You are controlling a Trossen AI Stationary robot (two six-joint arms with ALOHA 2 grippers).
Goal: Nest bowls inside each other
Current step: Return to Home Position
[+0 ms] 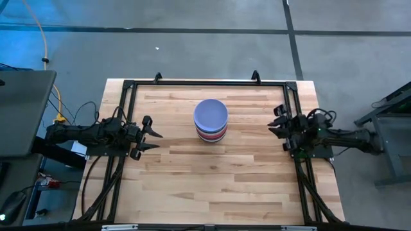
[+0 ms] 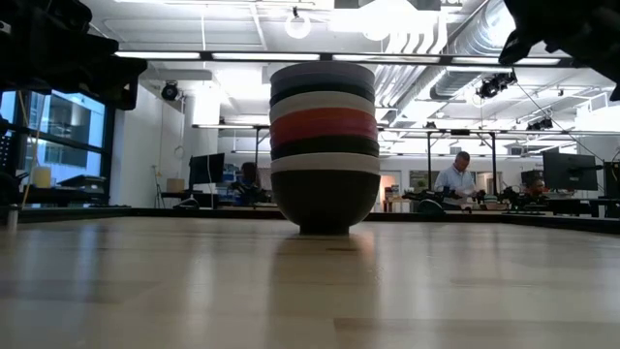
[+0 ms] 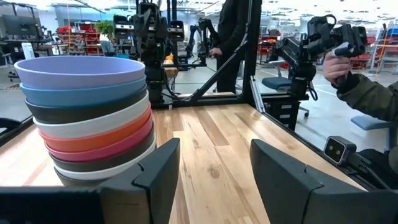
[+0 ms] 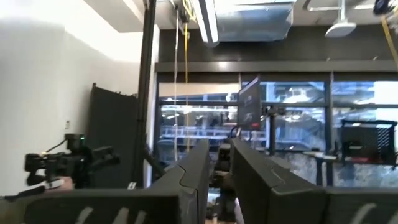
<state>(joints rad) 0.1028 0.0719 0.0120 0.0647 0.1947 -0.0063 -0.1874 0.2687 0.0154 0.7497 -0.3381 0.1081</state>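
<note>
Bowls sit nested in one stack, lavender bowl uppermost.

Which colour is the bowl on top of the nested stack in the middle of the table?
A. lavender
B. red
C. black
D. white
A: the lavender bowl is uppermost in the high view, and the left wrist view shows it nested in the blue bowl just beneath.
</note>
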